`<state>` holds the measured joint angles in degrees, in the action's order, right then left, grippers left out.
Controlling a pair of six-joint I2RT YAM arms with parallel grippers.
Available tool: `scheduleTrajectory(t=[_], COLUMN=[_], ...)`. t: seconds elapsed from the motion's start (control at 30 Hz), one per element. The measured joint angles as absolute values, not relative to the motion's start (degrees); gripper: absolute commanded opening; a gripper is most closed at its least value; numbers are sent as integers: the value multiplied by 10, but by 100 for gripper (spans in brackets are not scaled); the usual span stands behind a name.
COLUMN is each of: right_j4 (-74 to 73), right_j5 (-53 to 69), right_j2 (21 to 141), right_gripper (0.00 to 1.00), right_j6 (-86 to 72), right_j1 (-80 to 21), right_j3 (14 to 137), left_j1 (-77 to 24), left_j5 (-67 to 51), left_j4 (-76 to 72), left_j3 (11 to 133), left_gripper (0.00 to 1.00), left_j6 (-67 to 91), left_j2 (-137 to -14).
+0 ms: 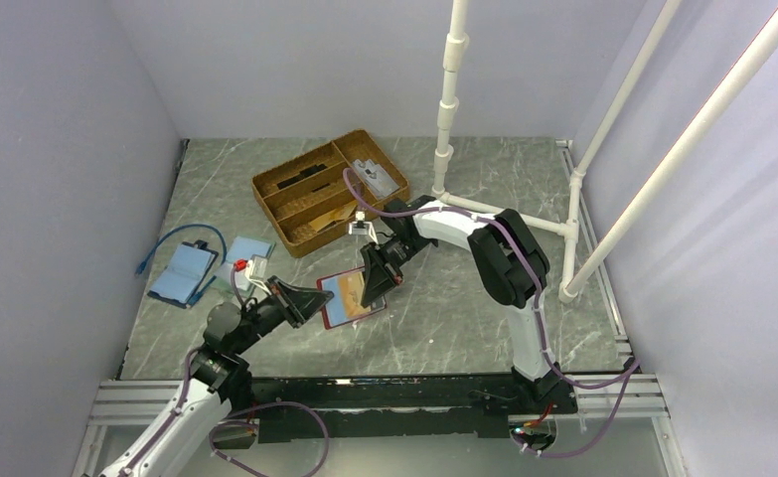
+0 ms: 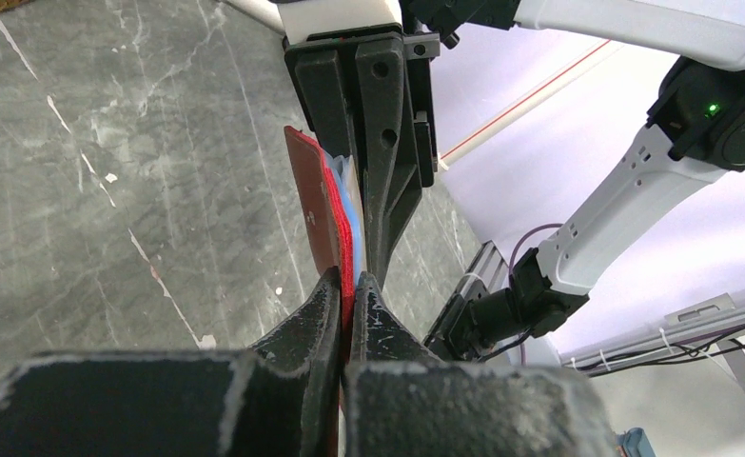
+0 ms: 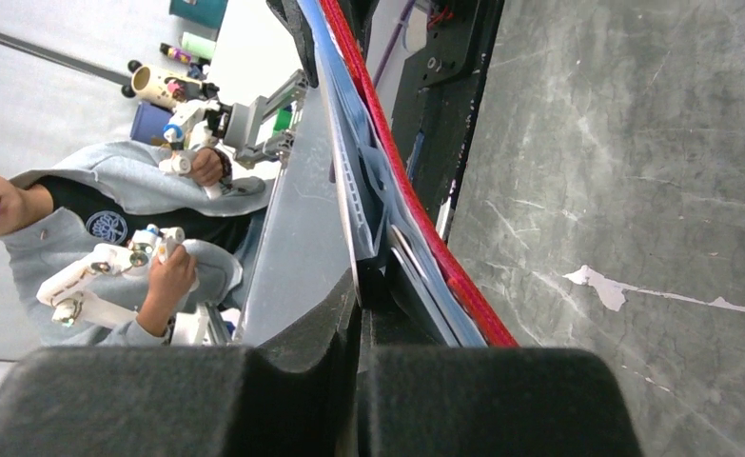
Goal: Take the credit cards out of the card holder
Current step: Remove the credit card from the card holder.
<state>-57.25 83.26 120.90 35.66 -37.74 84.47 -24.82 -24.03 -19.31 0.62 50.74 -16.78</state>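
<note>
The red card holder (image 1: 340,316) is held open in the air between both grippers, just above the table's middle. A gold-tan credit card (image 1: 349,290) shows inside it. My left gripper (image 1: 315,301) is shut on the holder's left edge; in the left wrist view (image 2: 349,278) the jaws pinch the red edge (image 2: 313,200) and its pale blue lining. My right gripper (image 1: 373,286) is at the holder's right side. In the right wrist view (image 3: 361,281) it is shut on a thin card (image 3: 302,219) beside the red holder (image 3: 463,286) and its clear pockets.
A wicker tray (image 1: 295,189) with compartments stands at the back, some cards in it. A light-blue booklet case (image 1: 181,273) and a blue cable (image 1: 166,243) lie at the left. A white pipe frame (image 1: 449,99) stands at the back right.
</note>
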Motion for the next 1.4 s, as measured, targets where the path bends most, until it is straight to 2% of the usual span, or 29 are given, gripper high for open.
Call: scheduleTrajectory(t=[0.5,0.87,0.9,0.97,1.0,1.4], right_j4=[-625,-686,-688,-696,-702,-719], right_j5=[845,851,852,858,859,875], right_j2=[1211,1220,1220,1220,1220,1220], right_gripper=[9,2,5,18,20,31], right_j6=[408,463,465,472,477,488], right_j1=[-365,-360,-360,-360,-360,-360], right_j3=[856,871,872,873,874,875], left_j1=[-233,-230,-229,-229,-229,-228], left_j5=[-257,-262,-263,-264,-265,-290], left_j4=[-211,-236,-239,-245,-249,-331], left_j3=[6,6,6,6,6,6], left_gripper=[0,0,0,0,0,0], left_j6=[523,529,529,531,532,537], left_j2=[-156,-168,-170,-175,-178,-265])
